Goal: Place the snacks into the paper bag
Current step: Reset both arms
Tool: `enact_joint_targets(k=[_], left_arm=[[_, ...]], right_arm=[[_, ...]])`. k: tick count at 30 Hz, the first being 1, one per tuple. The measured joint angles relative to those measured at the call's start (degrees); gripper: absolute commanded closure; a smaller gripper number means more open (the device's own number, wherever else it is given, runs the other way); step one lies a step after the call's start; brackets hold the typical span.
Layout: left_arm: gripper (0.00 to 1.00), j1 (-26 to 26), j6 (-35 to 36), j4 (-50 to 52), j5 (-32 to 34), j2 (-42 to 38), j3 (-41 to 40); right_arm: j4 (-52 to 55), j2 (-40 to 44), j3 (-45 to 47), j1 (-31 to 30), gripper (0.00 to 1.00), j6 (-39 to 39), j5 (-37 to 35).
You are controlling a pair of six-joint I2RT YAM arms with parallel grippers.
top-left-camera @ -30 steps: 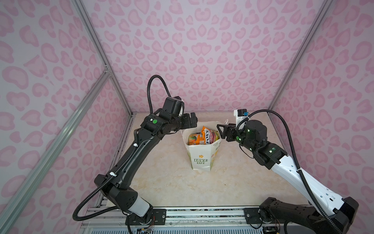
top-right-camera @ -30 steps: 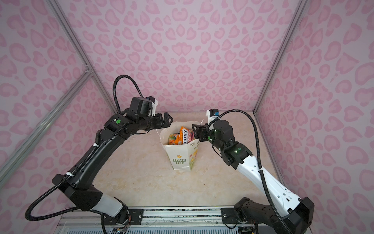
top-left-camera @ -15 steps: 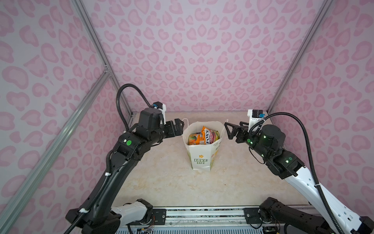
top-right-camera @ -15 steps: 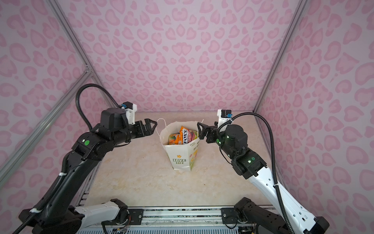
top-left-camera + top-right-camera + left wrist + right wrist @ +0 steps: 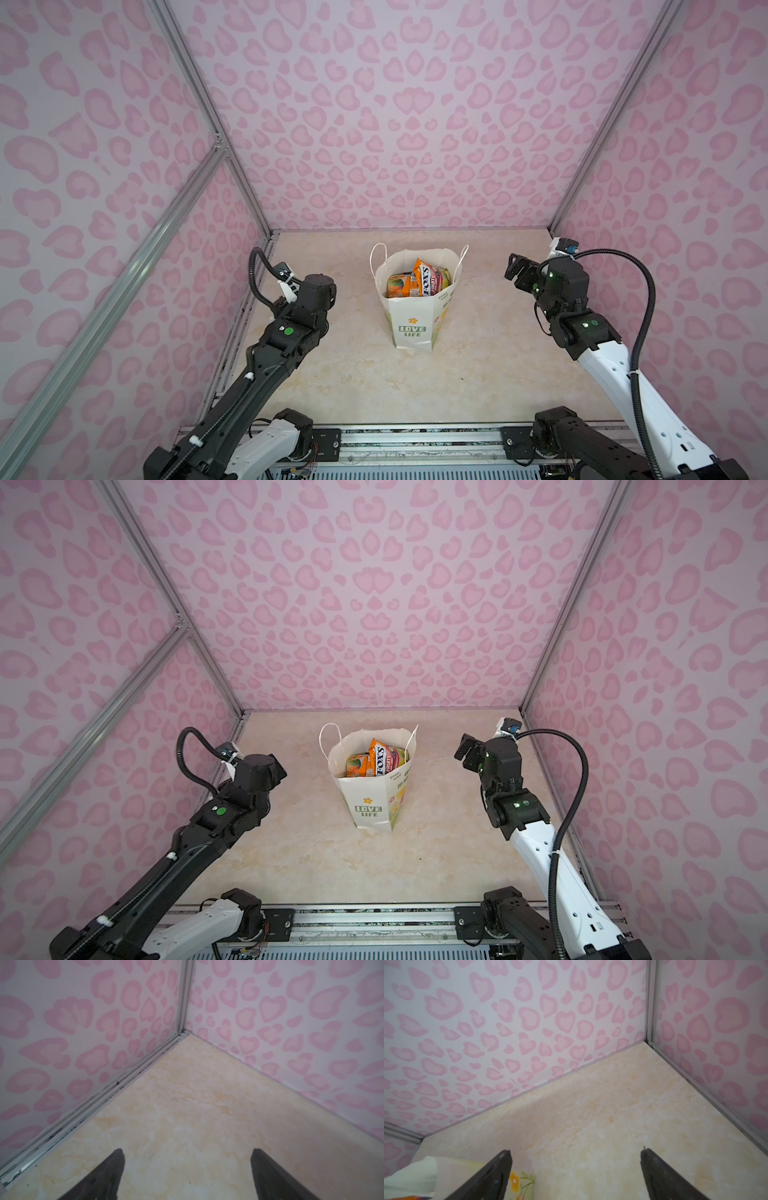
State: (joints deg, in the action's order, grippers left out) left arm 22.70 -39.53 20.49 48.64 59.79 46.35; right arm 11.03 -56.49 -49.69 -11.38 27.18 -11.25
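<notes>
The cream paper bag (image 5: 411, 320) (image 5: 368, 800) stands upright mid-table in both top views, mouth open, cord handles up. Inside it are the snacks (image 5: 417, 282) (image 5: 374, 761): orange and reddish FOX'S packets on end, the ones below hidden. No packets lie on the table. My right gripper (image 5: 517, 270) (image 5: 575, 1159) hangs open and empty to the right of the bag, well apart from it; a corner of the paper bag (image 5: 415, 1176) shows in the right wrist view. My left gripper (image 5: 188, 1159) is open and empty, facing the back left corner, far left of the bag.
Pink heart-patterned walls (image 5: 407, 124) close in the back and both sides, with metal frame posts (image 5: 232, 166) at the corners. A metal track (image 5: 116, 1093) runs along the left wall's foot. The arms' base rail (image 5: 415, 440) lines the front edge of the beige marbled table (image 5: 374, 374).
Both arms have drawn back from the bag's mouth, the left one far to the left, the right one to the right. The right gripper's jaws have spread wider.
</notes>
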Motion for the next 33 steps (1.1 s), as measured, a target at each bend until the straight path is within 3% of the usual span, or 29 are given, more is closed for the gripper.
enact_joint_targets(k=[5,10,16,27,33], left_arm=[[0.03,-1.86,1.53,-12.83,11.82,7.93,-7.96],[0.02,-7.76,12.57,-31.45,12.15,14.43,-14.21],[0.02,-12.79,24.81,-47.89,2.47,14.14,-18.99],[0.03,-15.26,31.69,-68.15,-8.28,20.63,-27.93],[0.02,-19.08,33.97,-75.06,-20.44,22.29,-29.73]], right_arm=[[-11.82,-0.61,14.10,3.15,0.02,-2.60,-4.37],[-23.65,-6.40,21.57,7.21,0.02,-4.37,-4.85],[-36.24,-13.75,25.27,7.93,0.01,-8.33,-5.95],[-42.99,-17.11,24.52,8.07,0.01,-14.58,-7.67],[-49.48,-18.51,29.38,7.74,0.01,-20.63,-8.24]])
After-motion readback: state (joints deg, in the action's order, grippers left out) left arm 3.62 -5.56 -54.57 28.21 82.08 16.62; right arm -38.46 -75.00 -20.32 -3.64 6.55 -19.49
